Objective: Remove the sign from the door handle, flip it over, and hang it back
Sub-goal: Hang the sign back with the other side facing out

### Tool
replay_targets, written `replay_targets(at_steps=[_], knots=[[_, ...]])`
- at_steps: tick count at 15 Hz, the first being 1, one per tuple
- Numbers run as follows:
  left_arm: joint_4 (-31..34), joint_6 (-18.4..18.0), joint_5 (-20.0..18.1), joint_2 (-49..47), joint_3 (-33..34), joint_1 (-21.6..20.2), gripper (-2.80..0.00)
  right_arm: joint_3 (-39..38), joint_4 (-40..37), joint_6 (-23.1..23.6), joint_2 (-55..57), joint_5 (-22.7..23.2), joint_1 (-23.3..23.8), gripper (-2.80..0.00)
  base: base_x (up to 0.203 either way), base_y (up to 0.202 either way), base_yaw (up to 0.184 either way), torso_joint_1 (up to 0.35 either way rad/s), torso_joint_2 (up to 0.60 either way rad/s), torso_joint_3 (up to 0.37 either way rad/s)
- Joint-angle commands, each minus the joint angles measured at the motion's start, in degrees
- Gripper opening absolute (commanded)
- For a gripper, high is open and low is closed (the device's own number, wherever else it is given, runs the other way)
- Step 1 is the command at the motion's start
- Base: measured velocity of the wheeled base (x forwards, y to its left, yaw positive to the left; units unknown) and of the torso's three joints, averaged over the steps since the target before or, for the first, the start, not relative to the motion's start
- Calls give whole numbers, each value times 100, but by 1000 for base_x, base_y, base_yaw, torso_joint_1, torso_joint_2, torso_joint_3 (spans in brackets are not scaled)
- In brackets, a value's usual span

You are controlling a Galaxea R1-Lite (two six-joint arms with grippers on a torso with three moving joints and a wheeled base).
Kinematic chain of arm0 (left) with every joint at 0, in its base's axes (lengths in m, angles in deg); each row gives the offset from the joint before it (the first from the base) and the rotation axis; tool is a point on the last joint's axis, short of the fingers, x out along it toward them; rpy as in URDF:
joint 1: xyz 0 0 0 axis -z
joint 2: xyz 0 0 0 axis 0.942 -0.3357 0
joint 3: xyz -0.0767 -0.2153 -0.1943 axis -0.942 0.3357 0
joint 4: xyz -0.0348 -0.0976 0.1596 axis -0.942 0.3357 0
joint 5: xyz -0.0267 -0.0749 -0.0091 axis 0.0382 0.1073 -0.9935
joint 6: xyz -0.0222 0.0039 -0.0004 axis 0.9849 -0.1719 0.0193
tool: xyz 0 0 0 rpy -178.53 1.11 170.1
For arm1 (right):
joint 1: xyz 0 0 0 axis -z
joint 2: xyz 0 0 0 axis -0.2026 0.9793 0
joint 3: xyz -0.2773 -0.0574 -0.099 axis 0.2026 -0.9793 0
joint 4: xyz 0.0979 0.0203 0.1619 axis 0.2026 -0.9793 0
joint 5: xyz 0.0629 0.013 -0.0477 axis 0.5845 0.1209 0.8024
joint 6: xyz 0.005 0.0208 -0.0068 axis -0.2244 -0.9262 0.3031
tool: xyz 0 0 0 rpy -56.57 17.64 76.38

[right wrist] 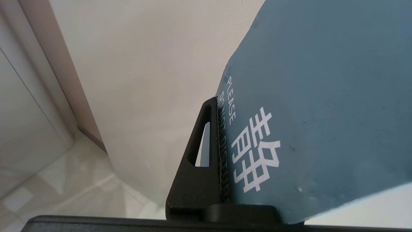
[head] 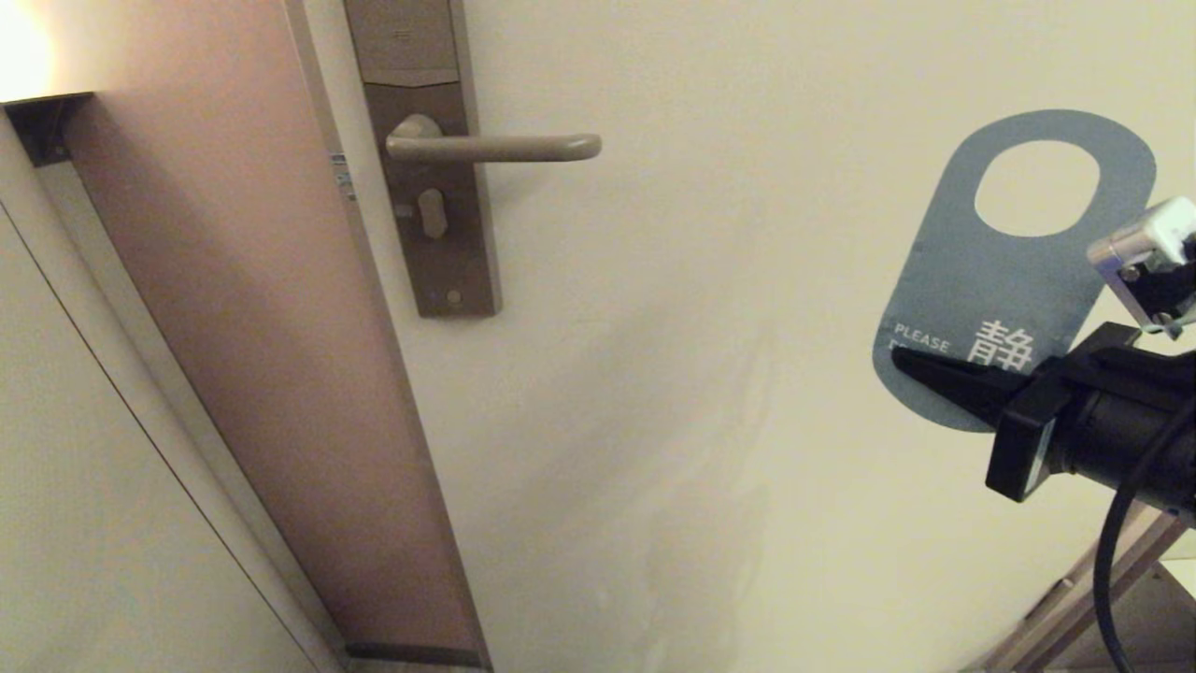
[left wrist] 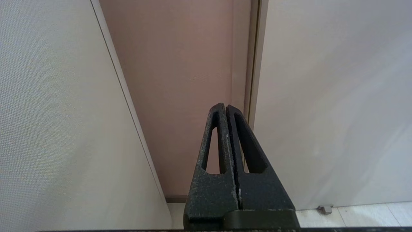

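The sign [head: 1004,271] is a teal card with an oval hole, held up in the air far right of the door handle [head: 495,147], teal "PLEASE DO NOT DISTURB" side facing me. My right gripper [head: 902,363] is shut on the sign's lower end; in the right wrist view one black finger [right wrist: 196,167] presses against the teal sign [right wrist: 315,96], and the other finger is hidden behind the card. The handle is a bronze-grey lever on a tall lock plate [head: 425,215], with nothing hanging on it. My left gripper [left wrist: 225,108] is shut and empty, low near the door frame.
A small thumb-turn knob [head: 432,213] sits below the lever on the plate. The brown door frame [head: 280,374] runs down left of the cream door. A small door stop [left wrist: 325,209] sits at floor level. A wooden rail [head: 1074,608] shows at the lower right.
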Motion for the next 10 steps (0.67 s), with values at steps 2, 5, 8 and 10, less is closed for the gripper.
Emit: replay_targets(at_steps=[2,5,8,10], knots=[[-4,0,1,-9,0,-1,-280,548,-218,-9,471,19,-75,-280,0,0,0,0,0,0],[-4,0,1,-9,0,-1,-280,1095,-565,-31,809,23,-85,-280,0,0,0,0,0,0],[-4,0,1,-9,0,-1,-280,1505,-970,-28,963,-93,-269,-280,0,0,0,0,0,0],[-4,0,1,-9,0,-1,-280,1782,-1256,-58,1068,-356,-585,-280,0,0,0,0,0,0]])
